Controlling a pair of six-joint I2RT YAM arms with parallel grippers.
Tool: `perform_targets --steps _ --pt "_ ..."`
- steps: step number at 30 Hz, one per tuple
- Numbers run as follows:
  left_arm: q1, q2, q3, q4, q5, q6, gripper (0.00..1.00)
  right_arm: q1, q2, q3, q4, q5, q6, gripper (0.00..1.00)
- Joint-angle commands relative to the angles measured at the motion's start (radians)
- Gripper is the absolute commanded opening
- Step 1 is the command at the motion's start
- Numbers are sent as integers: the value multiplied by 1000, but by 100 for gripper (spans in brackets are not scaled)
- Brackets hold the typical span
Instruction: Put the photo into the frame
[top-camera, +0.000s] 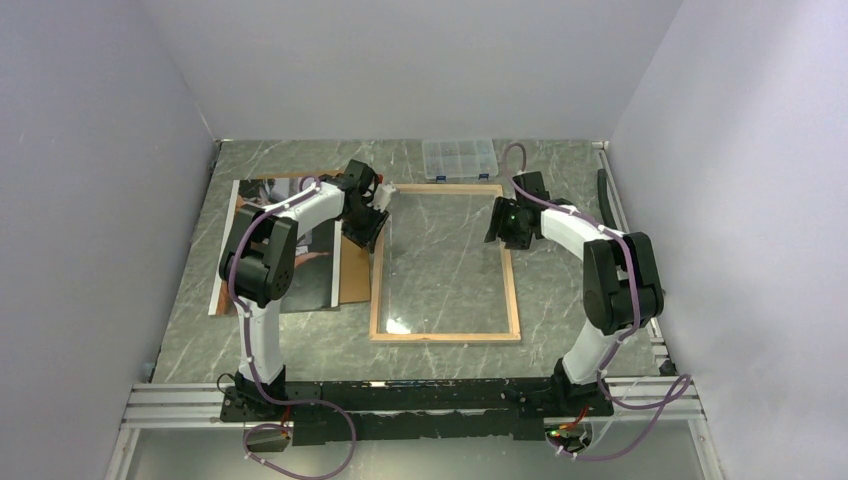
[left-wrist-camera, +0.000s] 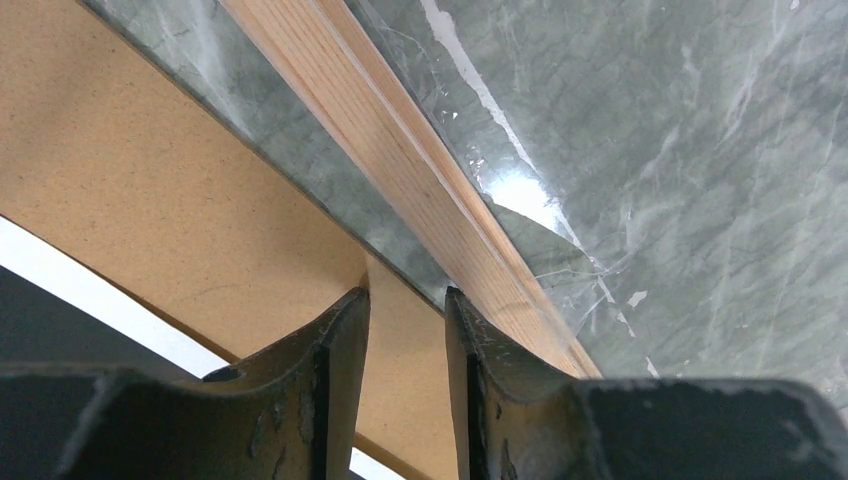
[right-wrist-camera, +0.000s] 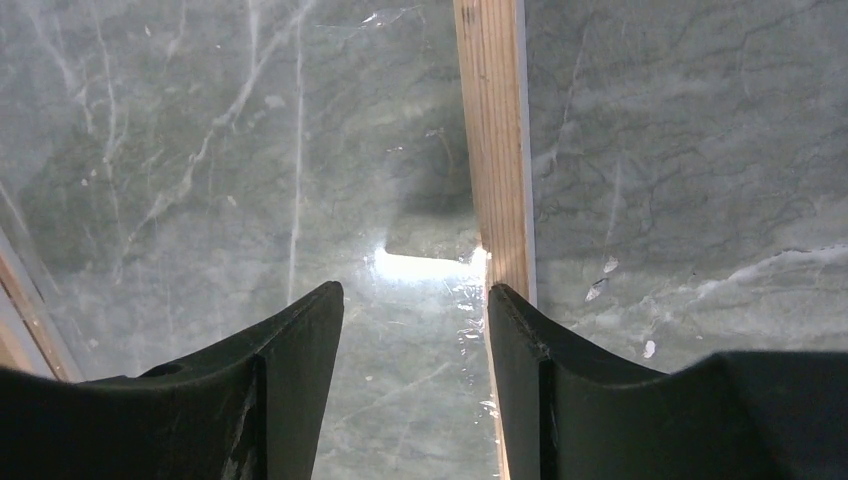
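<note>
The left pincer (left-wrist-camera: 407, 295) is released, its fingers apart with nothing between them, low at the left rail of the frame (top-camera: 445, 337) near its far corner; one finger hangs over the brown backing board (left-wrist-camera: 150, 180), the other at the light-wood rail. The right pincer (right-wrist-camera: 413, 290) is likewise released and empty, its outer finger just beside the right rail, the clear pane under the gap. The frame lies back-up in the middle of the surface (top-camera: 190, 350), its recess bare. The photo (top-camera: 318, 275) lies flat toward the left edge of the surface, on the backing board and just beside the frame, partly under the left arm. The step in hand appears to be settling the frame before fetching the print. To do it well, the left pincer should pinch the thin white margin rather than the board beneath, lift shallowly so the paper does not crease, and lay it square inside the rails while the right pincer steadies the far side. A clear compartment box (top-camera: 459, 157) sits at the far edge. No brand, label or writing is legible anywhere.
</note>
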Motion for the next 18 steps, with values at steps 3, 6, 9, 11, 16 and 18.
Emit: perform_targets --steps 3,6,9,11,16,18 --pt "-23 50 31 8 38 -7 40 0 31 -35 74 -177 44 57" --pt "-28 60 43 9 39 -8 39 5 28 -40 110 -249 78 56" --pt "-30 72 51 10 38 -9 39 12 14 -48 153 -333 112 55" --pt "-33 76 54 11 36 -8 39 16 -1 -50 180 -388 129 55" --pt "-33 79 59 12 35 -10 39 18 -40 -35 225 -505 162 55" --pt "-32 78 60 10 34 -11 39 16 -61 -37 244 -533 173 55"
